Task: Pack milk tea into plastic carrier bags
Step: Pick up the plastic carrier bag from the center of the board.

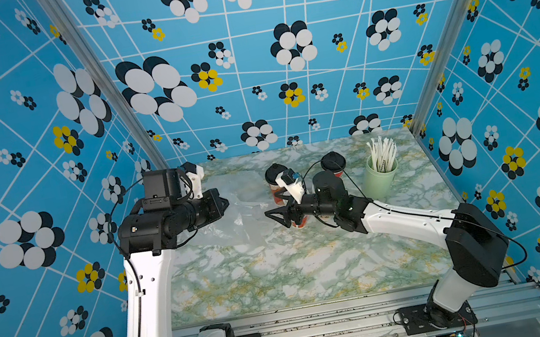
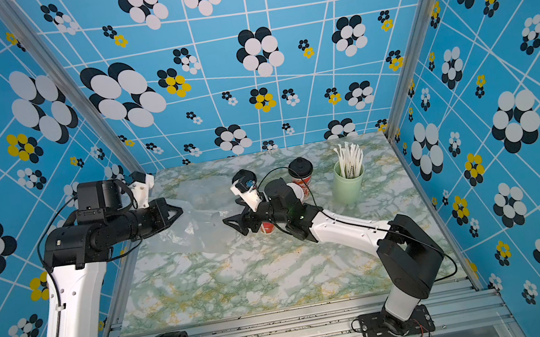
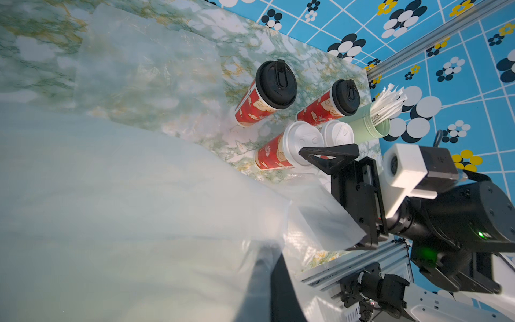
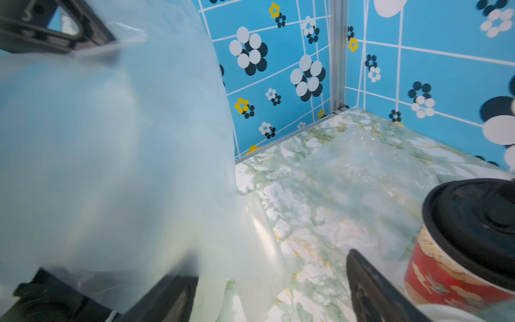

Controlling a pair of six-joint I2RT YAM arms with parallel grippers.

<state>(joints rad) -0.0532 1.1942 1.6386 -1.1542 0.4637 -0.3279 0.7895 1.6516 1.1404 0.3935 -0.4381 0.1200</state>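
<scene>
My left gripper point(image 1: 225, 203) point(image 3: 269, 262) is shut on the edge of a thin whitish plastic carrier bag point(image 1: 229, 223) point(image 3: 125, 195), lifting it off the table. My right gripper point(image 1: 272, 214) point(image 4: 267, 290) faces it from the right, open, with the bag's film point(image 4: 111, 153) hanging between and over its fingers. A second bag point(image 4: 359, 167) lies flat behind. Four red milk tea cups stand behind the right gripper: two with black lids point(image 3: 276, 83) point(image 3: 345, 97) and two with white lids point(image 3: 302, 139) point(image 3: 337, 132). The right wrist covers the white-lidded pair in both top views.
A pale green cup of white straws point(image 1: 380, 176) point(image 2: 349, 181) stands at the back right of the marble table point(image 1: 279, 272). Blue patterned walls close in the back and both sides. The nearest black-lidded cup point(image 4: 471, 231) sits close beside my right gripper.
</scene>
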